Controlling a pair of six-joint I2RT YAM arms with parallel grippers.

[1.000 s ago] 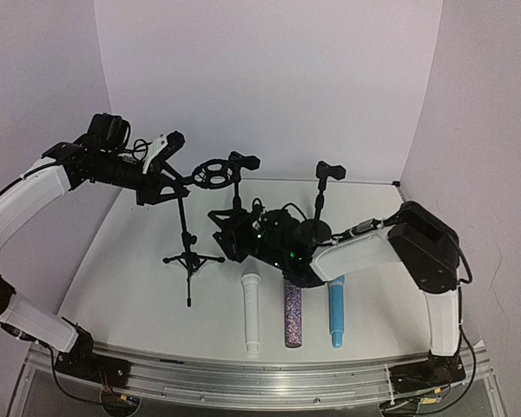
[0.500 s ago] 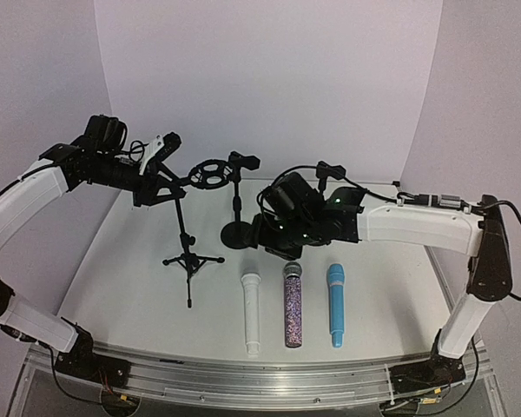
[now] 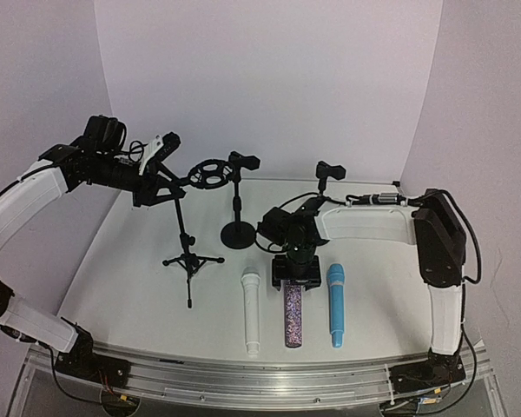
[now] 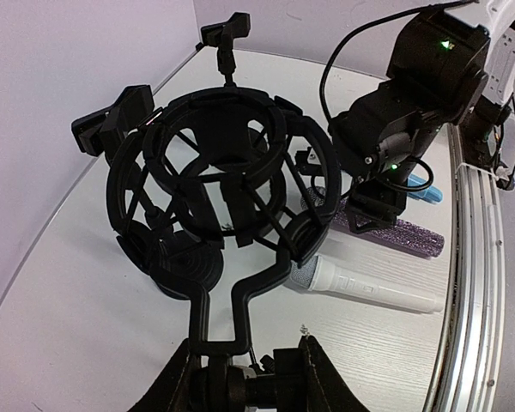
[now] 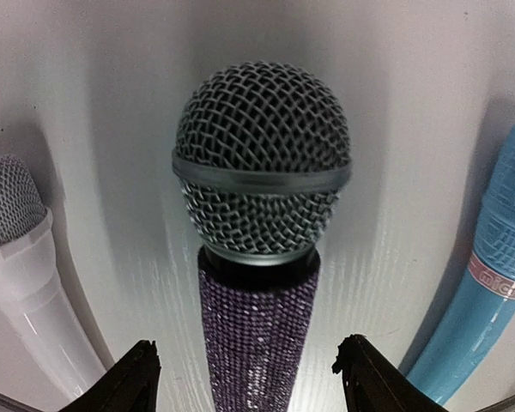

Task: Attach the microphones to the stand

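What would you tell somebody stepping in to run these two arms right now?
Left pincer: shut on the stem of the shock mount atop the tripod stand.
Right pincer: open, straddling the purple microphone just below its head, not gripping it.
White microphone, the purple one and blue microphone lie side by side on the table.
Done: nothing attached yet.
Left: grasp and mount all three microphones.

Top camera looks down from above and behind; both wrist cameras, nearer, share the purple microphone (top too)
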